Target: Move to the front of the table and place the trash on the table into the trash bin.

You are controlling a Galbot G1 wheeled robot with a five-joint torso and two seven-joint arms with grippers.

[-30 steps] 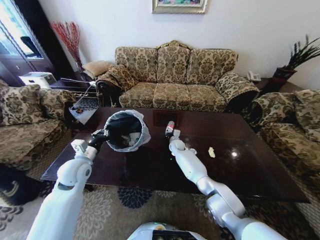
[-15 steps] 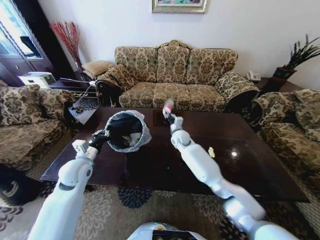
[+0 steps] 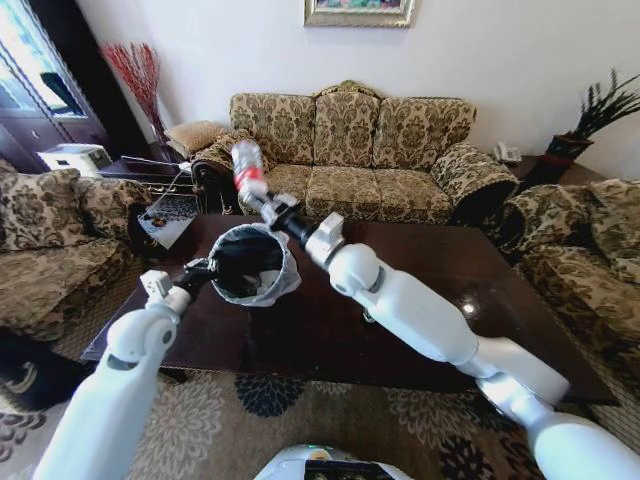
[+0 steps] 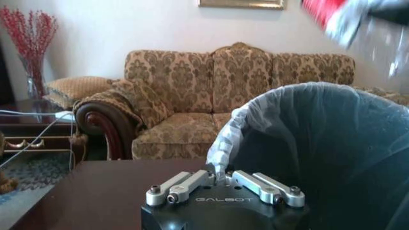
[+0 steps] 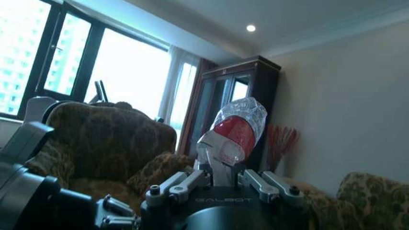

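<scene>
The dark glossy table (image 3: 330, 330) lies right in front of me. On its left part stands the black trash bin (image 3: 252, 264) with a whitish bag liner. My left gripper (image 3: 205, 268) is shut on the liner's rim (image 4: 221, 165), seen close in the left wrist view at the left gripper (image 4: 221, 178). My right arm reaches across to the left, and my right gripper (image 3: 262, 203) is shut on a clear plastic bottle (image 3: 245, 165) with a red label, held tilted above the bin's far rim. The right wrist view has the bottle (image 5: 231, 129) standing between the right gripper's (image 5: 221, 175) fingers.
A patterned three-seat sofa (image 3: 350, 150) stands behind the table, with armchairs at the left (image 3: 50, 230) and right (image 3: 580, 250). A side table (image 3: 150, 180) with clutter sits at the back left, and a potted plant (image 3: 590, 125) at the back right.
My right arm has lifted the bottle off the table's middle and swung it up and to the left, over the bin. The left gripper and bin have stayed put.
</scene>
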